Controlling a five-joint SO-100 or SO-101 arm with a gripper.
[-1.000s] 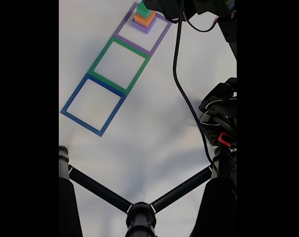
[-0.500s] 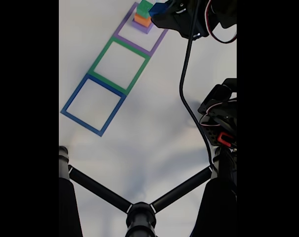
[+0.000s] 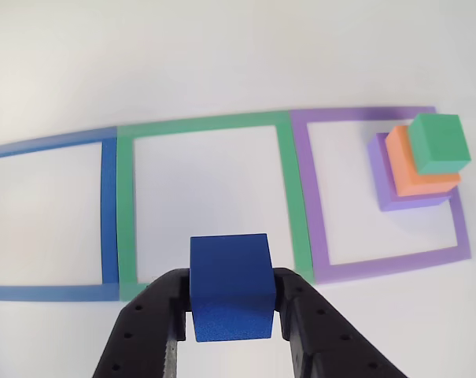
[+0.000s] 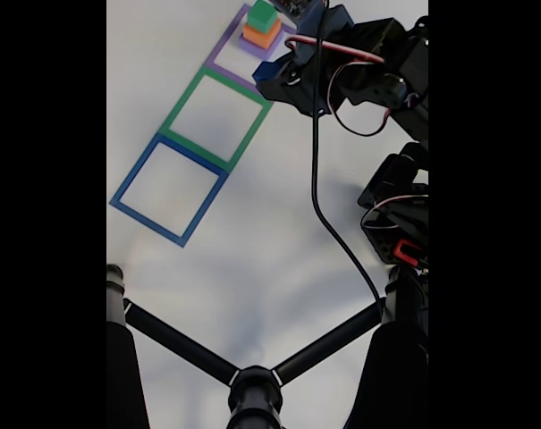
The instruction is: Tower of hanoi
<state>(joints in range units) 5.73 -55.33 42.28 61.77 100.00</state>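
Observation:
My gripper [image 3: 231, 293] is shut on the smallest blue cube [image 3: 230, 276] and holds it above the near edge of the green frame [image 3: 206, 124] in the other view. The remaining blocks of the tower of hanoi stand stacked in the far right corner of the purple frame [image 3: 379, 266]: the flat purple block [image 3: 389, 197], the orange block [image 3: 411, 175] and the green block [image 3: 438, 142] on top. In the fixed view the gripper [image 4: 272, 86] hovers beside where the purple and green frames meet, below the stack [image 4: 262, 29].
A flat blue frame [image 3: 108, 213] lies left of the green one. In the fixed view the arm's base [image 4: 400, 219] and a black cable [image 4: 316, 179] take up the right side, and black tripod legs [image 4: 252, 380] cross the bottom. The surface is white.
The gripper lifted the blue cube off the green block and carried it away from the stack, toward the green frame.

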